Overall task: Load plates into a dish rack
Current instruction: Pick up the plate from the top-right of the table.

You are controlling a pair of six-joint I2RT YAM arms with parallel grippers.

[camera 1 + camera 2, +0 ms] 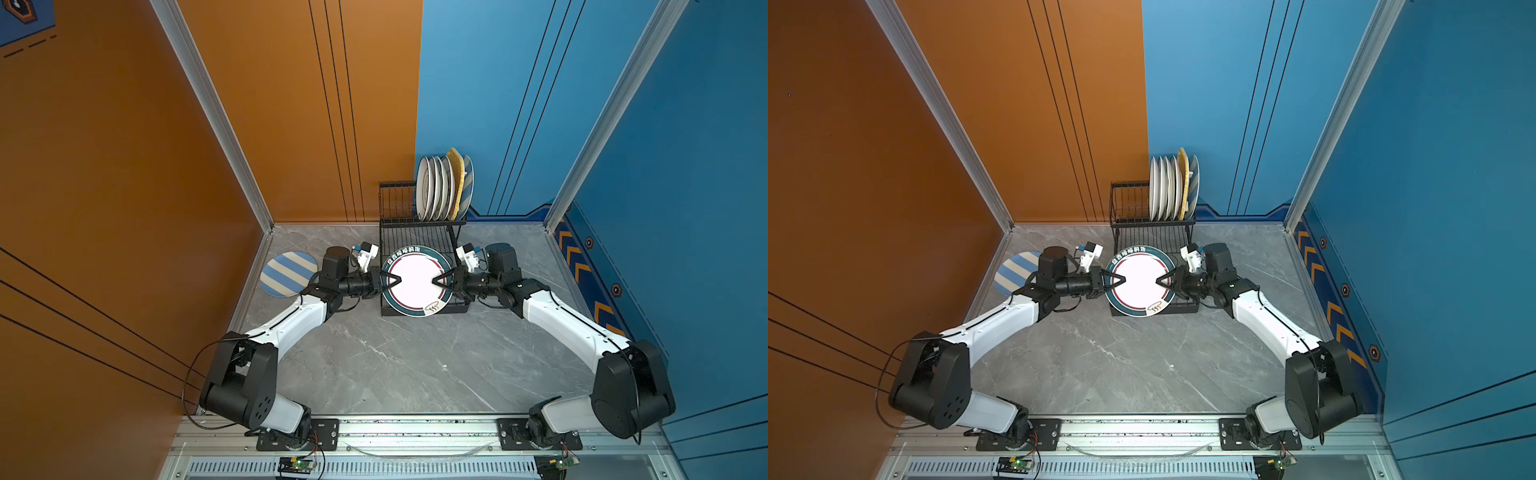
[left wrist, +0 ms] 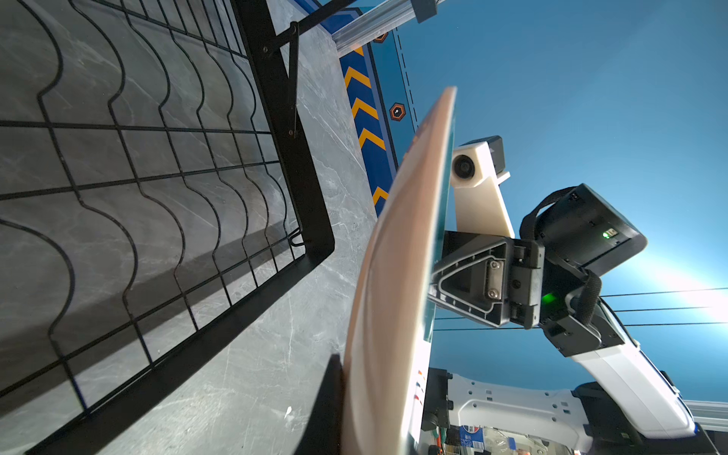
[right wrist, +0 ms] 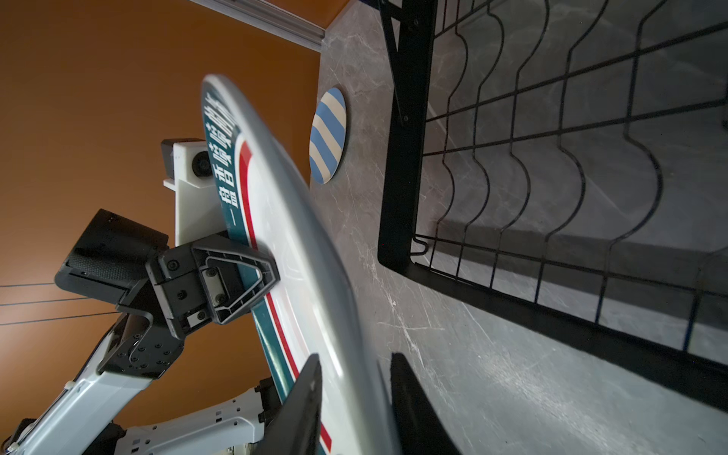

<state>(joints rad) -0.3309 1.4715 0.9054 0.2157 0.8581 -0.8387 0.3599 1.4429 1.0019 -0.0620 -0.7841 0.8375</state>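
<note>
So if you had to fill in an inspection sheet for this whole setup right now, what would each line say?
Surface: grey veined tabletop.
Job's things: teal-rimmed plate held tilted over the lower tier of the dish rack; row of plates standing upright in its upper tier; striped plate lying flat on the tabletop near the left arm.
Clutter: nothing seen.
Grippers: left gripper shut on the teal-rimmed plate's rim; right gripper astride the opposite rim, jaws apart with a gap on one side.
Cables: black cable looping out from the left arm's elbow.
Surroundings: orange wall and blue wall.
</note>
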